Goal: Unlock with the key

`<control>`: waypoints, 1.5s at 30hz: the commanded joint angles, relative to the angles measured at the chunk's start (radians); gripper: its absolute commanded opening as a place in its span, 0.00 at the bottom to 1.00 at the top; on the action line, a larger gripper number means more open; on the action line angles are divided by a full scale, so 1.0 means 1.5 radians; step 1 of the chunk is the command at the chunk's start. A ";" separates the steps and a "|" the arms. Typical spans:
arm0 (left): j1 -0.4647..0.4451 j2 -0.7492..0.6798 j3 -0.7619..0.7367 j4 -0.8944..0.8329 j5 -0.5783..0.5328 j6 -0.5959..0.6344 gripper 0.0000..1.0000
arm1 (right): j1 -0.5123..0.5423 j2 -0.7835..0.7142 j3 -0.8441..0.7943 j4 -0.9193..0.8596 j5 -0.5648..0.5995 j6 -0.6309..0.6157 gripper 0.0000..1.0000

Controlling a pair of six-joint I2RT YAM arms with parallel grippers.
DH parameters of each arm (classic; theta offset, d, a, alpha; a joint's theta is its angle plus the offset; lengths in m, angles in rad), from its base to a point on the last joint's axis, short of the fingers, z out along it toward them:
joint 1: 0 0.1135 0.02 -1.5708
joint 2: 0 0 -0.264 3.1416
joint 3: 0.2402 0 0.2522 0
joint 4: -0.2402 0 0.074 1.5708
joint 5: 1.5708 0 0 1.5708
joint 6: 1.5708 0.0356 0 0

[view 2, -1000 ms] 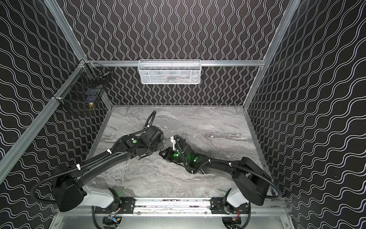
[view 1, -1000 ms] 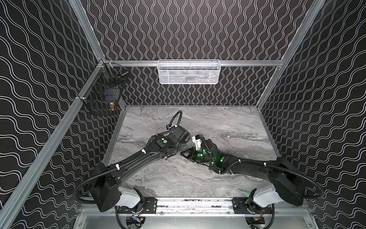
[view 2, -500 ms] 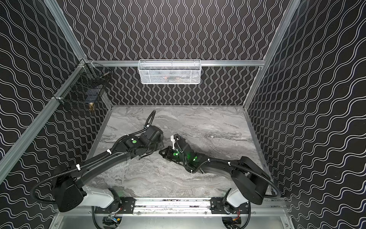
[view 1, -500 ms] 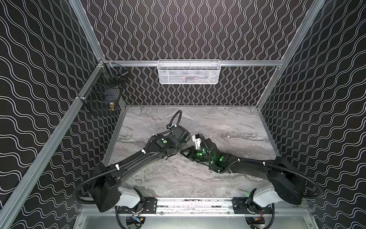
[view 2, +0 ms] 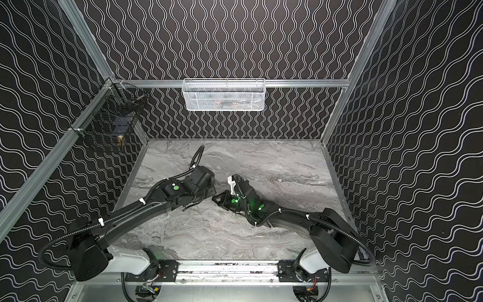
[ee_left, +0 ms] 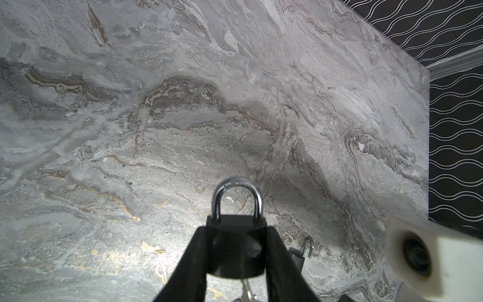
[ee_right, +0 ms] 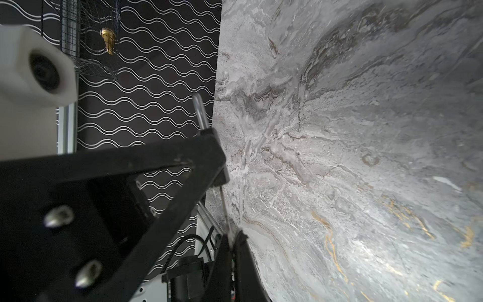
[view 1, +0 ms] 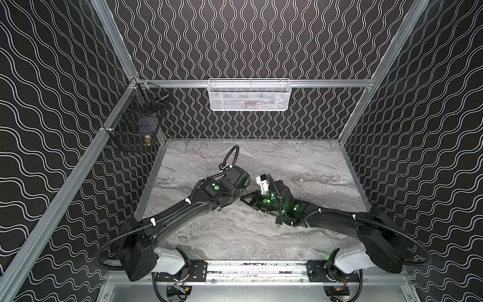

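A black padlock (ee_left: 236, 251) with a closed silver shackle (ee_left: 236, 188) sits between the fingers of my left gripper (ee_left: 236, 230), which is shut on its body above the marble table. The silver key (ee_right: 225, 209) runs from the tips of my right gripper (ee_right: 232, 238), shut on its head, up to the bottom of the padlock; its blade meets the keyhole end (ee_left: 245, 286). In both top views the two grippers meet tip to tip at mid-table, left gripper (view 1: 236, 199) and right gripper (view 1: 247, 201); there the padlock and key are hidden between them.
A second small padlock (ee_left: 299, 255) lies on the marble table (view 1: 235, 235) just beside the left fingers. A white mesh basket (view 1: 249, 94) hangs on the back wall. A black wire basket (view 1: 136, 123) holding a brass piece (view 1: 148, 140) hangs in the left corner.
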 commanded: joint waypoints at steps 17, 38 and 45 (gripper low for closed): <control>0.005 -0.047 -0.019 0.005 0.029 -0.103 0.00 | 0.027 0.002 0.013 0.047 0.052 -0.013 0.00; 0.004 -0.072 -0.024 -0.004 0.085 -0.068 0.00 | 0.028 -0.030 0.063 -0.005 0.103 -0.136 0.00; 0.006 -0.080 -0.027 -0.011 0.071 -0.065 0.00 | 0.026 -0.068 0.035 0.034 0.069 -0.143 0.00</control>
